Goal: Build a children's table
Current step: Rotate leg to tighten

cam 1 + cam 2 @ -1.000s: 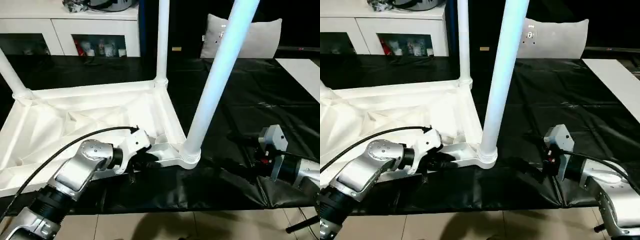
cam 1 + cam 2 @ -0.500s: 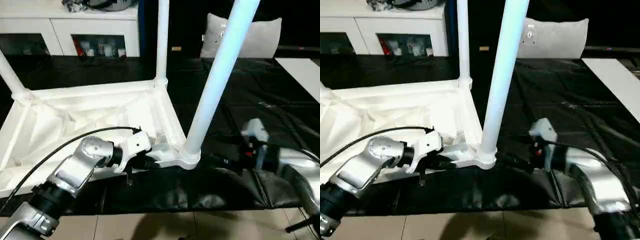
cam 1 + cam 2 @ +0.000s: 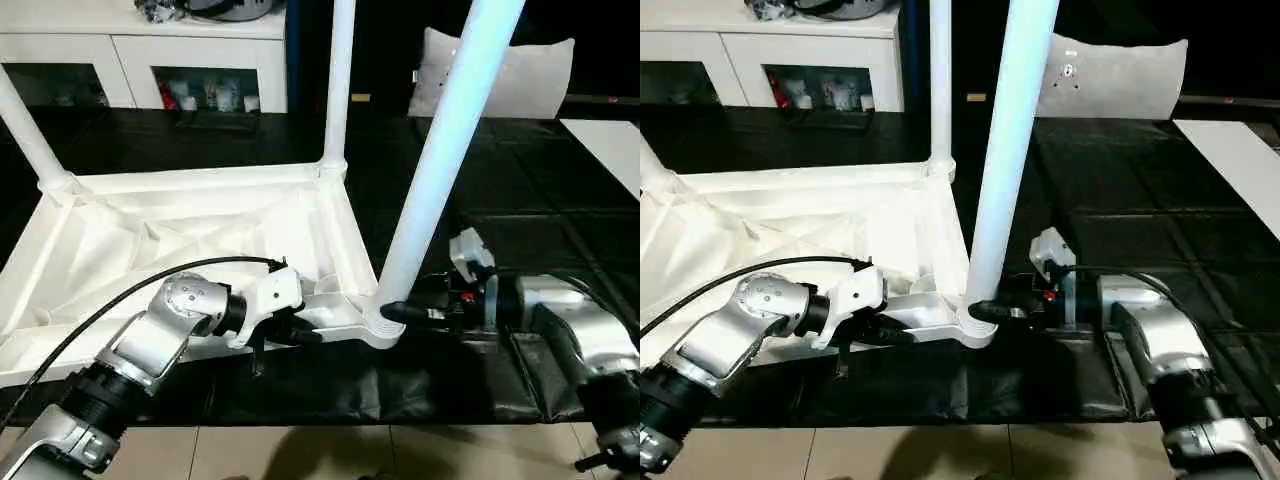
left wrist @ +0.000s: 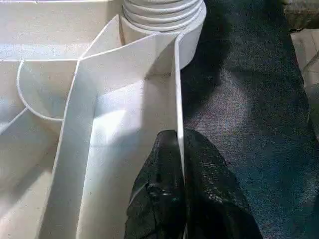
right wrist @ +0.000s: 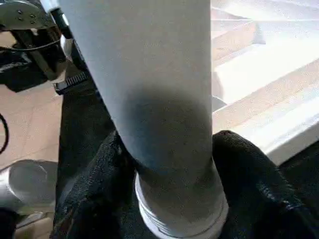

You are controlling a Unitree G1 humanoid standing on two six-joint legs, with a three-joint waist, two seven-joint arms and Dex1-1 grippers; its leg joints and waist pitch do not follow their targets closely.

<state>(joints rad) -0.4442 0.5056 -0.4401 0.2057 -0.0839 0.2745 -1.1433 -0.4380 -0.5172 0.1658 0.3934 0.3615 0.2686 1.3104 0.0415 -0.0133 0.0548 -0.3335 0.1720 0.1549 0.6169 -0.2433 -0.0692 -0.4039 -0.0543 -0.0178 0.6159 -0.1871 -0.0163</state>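
Lying upside down on the black-covered desk [image 3: 480,190], the white plastic rectangular tabletop [image 3: 180,240] has tapered white tube legs standing in its corner sockets. The left gripper [image 4: 180,164] has its fingers pinched closed on the tabletop's thin near rim. At about 3 o'clock from it, the right gripper [image 5: 169,164] clasps the nearest white leg [image 3: 430,170] just above its socket.

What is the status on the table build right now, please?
Left gripper pinching the tabletop rim. Right gripper straddling the near leg just above its socket. Nothing in the way.
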